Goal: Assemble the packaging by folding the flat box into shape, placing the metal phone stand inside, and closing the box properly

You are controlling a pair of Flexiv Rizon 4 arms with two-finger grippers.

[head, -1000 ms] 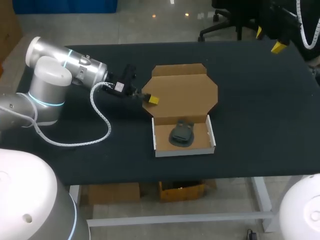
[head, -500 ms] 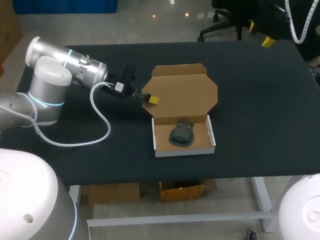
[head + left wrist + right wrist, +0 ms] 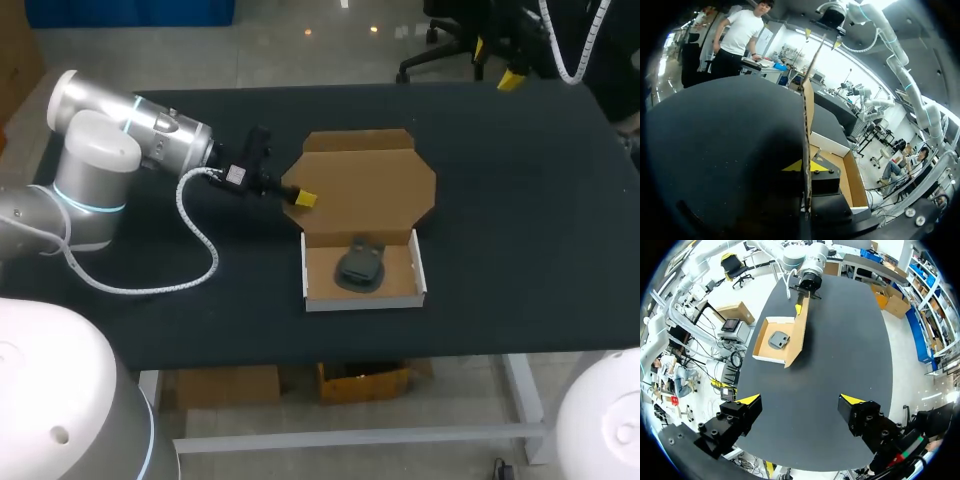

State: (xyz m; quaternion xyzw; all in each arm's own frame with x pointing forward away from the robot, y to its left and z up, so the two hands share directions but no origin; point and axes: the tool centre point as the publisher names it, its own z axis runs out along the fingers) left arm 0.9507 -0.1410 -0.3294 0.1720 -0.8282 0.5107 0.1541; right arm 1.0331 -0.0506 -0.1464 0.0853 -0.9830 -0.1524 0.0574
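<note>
Black table [image 3: 520,200] fills the middle of the head view, with a brown cardboard box [image 3: 395,280] near its centre. Its white-walled tray [image 3: 362,303], lower centre of the frame, is already folded into shape. The dark metal phone stand [image 3: 358,266] lies inside it. The lid [image 3: 365,175] is open, extending from the tray's far wall toward the top of the frame, and the right wrist view suggests it is tilted upward.

Left gripper [image 3: 300,198] comes in from the left of the frame and pinches the lid's left edge. In the left wrist view the cardboard runs edge-on through the gripper, with one yellow-tipped finger pressed against its face. The other finger's yellow tip shows on the other side of the card, so the card is between both fingers. Right gripper [image 3: 496,62] hangs at the upper right of the frame, over the table's far edge and well apart from the box. It is spread wide and holds nothing.

The step in hand appears to be closing the lid. Doing it well likely means swinging the lid in an arc about its hinge crease rather than pushing it flat across, so the light tray does not slide. The side flaps would need guiding inside the tray walls. The free arm could steady the tray.
</note>
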